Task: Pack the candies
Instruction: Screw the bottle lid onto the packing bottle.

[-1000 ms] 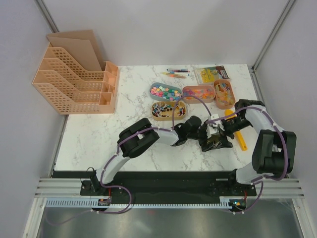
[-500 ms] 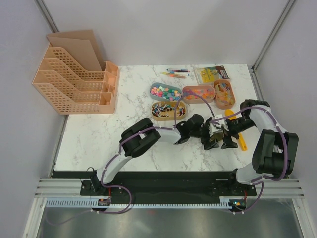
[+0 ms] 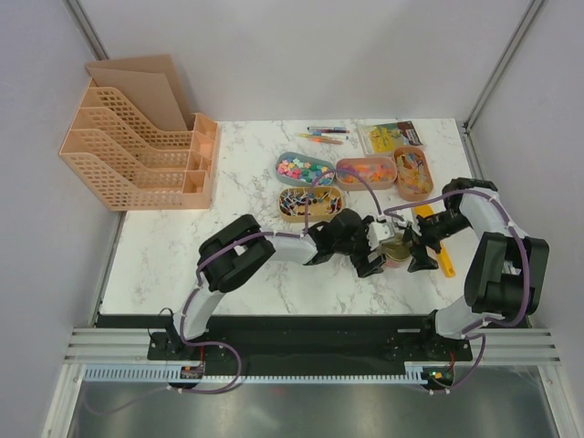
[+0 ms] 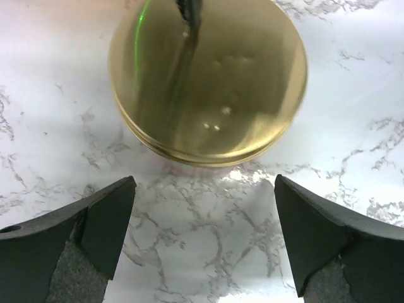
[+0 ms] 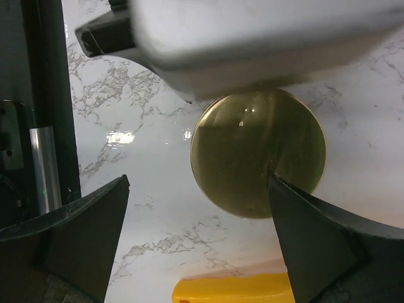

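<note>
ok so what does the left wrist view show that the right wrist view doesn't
Only the left wrist: the left hand, open, and a dark tip at the top edge over the gold lid.
Only the right wrist: the right hand, open, a yellow scoop at the bottom edge, and a blurred white arm part overhanging the lid.
Both: the lid on a jar on the marble table, ahead of open fingers that grip nothing.

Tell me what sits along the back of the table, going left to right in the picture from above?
Peach file rack → grey-blue tray of candies → wide orange tray → tall orange tray.
</note>
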Controlling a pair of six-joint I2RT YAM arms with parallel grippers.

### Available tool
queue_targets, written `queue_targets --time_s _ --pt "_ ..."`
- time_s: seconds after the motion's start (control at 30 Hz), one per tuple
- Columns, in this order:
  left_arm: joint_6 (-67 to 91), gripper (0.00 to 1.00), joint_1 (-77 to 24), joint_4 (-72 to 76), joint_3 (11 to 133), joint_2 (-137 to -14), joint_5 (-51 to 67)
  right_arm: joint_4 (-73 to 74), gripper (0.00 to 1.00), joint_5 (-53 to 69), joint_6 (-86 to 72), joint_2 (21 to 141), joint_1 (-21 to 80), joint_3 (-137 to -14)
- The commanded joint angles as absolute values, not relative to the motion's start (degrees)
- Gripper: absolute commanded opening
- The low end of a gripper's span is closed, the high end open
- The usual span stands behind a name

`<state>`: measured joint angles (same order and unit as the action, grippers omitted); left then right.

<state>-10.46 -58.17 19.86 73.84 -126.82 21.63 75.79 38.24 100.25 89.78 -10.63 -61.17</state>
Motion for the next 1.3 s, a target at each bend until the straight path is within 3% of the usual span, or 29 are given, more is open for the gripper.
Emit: queue_targets --time_s 0.0,0.07,0.2,0.63,0.93,1.27 --pt "-0.27 1.0 -57.13 -24.81 69.32 -140.6 12.75 79.28 0.98 29.01 97.03 93.6 -10.37 -58.01" --pt "1.67 1.0 -56.87 -30.3 76.45 -143.86 14.66 79.36 0.98 28.74 97.29 93.52 -10.46 -58.36" --pt "0.53 1.0 -57.13 -25.41 72.69 -140.28 12.92 79.45 0.98 29.0 97.73 93.34 -10.46 -59.15" --pt "-2.02 1.0 -59.14 -20.92 71.02 -143.7 15.64 78.05 0.98 30.06 94.93 91.41 -10.11 -57.04" --pt "-2.11 1.0 -62.75 -18.81 71.1 -145.72 11.25 76.73 0.98 31.03 92.9 92.29 -10.02 -57.83" --pt "-2.2 0.93 -62.84 -17.58 71.63 -146.43 10.55 75.85 0.98 31.38 92.73 92.9 -10.02 -57.13"
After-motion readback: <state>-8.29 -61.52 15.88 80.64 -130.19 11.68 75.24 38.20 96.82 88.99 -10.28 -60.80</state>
